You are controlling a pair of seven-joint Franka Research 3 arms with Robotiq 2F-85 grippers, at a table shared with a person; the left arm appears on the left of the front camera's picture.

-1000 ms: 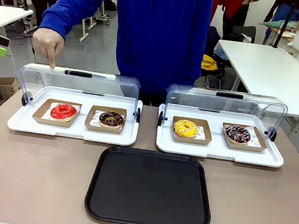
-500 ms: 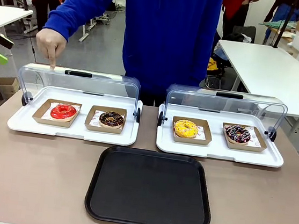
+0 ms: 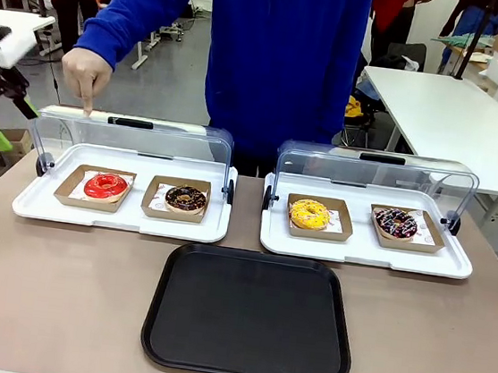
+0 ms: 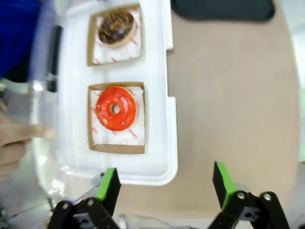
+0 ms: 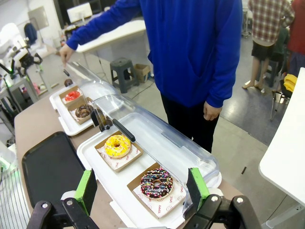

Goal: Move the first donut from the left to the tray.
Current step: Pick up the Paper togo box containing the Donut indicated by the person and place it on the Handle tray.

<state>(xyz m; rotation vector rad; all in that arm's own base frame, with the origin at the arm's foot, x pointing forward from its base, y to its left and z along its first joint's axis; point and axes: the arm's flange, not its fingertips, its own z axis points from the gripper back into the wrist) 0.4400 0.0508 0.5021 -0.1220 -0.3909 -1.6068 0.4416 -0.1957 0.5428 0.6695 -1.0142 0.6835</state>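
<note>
Left gripper (image 4: 165, 172) at bottom edge, green-padded fingers (image 4: 108, 183) spread wide, nothing between them. Red-glazed donut (image 4: 116, 108) sits in a brown cardboard tray (image 4: 116, 147) on the white tray (image 4: 157, 143); chocolate donut (image 4: 116, 27) beside it. Person's hand (image 4: 14, 143) at the lid side. Black tray (image 4: 224, 9) rests on the beige worktop (image 4: 228, 95).

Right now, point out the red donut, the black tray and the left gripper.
red donut (image 3: 115, 189), front view, glaze beside the hole
black tray (image 3: 250, 317), front view, bare middle of its floor
left gripper (image 4: 165, 172), left wrist view, midway between its fingertips
</note>
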